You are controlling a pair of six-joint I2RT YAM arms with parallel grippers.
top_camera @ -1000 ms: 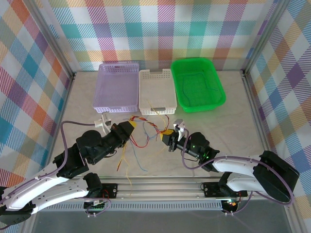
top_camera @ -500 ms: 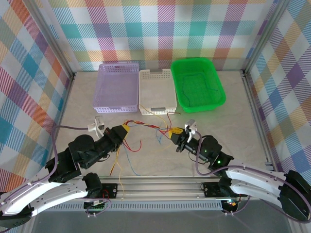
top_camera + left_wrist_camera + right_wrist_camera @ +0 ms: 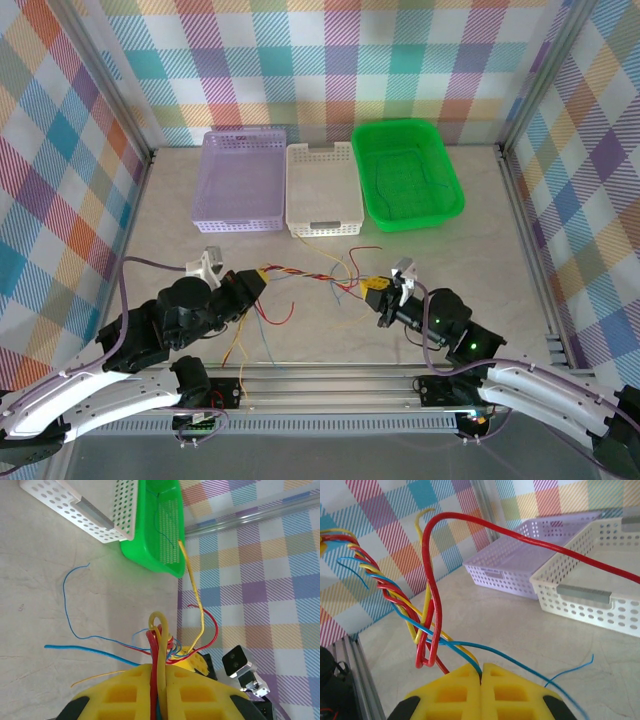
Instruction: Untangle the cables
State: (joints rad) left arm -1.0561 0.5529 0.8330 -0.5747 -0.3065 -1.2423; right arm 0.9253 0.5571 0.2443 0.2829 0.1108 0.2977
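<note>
Lilac basket: a lilac perforated plastic basket [image 3: 240,180] stands at the far side of the pale marbled surface [image 3: 470,260], leftmost in a row of three.
Left fingers: the left fingers [image 3: 258,280], yellow blocky pads on a black wrist, sit near the front of the surface, left of centre. They are pressed together and pinching one end of the bundle. The left wrist view shows red and yellow strands running into the seam between them.
Cables: thin red, yellow and blue cables [image 3: 305,274] stretch between the two pairs of fingers in front of the baskets, with their left part wound into a tight twist. Yellow and blue tails trail toward the near rail, a red loop lies beside them, and a red arc rises near the right end.
White basket: a white perforated plastic basket [image 3: 323,190] stands in the middle of the row, just beyond the cables.
Right fingers: the right fingers [image 3: 375,287], also yellow, are closed tip to tip. In the right wrist view, a blue strand enters their seam.
Green basket: a bright green plastic basket [image 3: 452,180] ends the row, with a thin dark wire curled on its floor.
</note>
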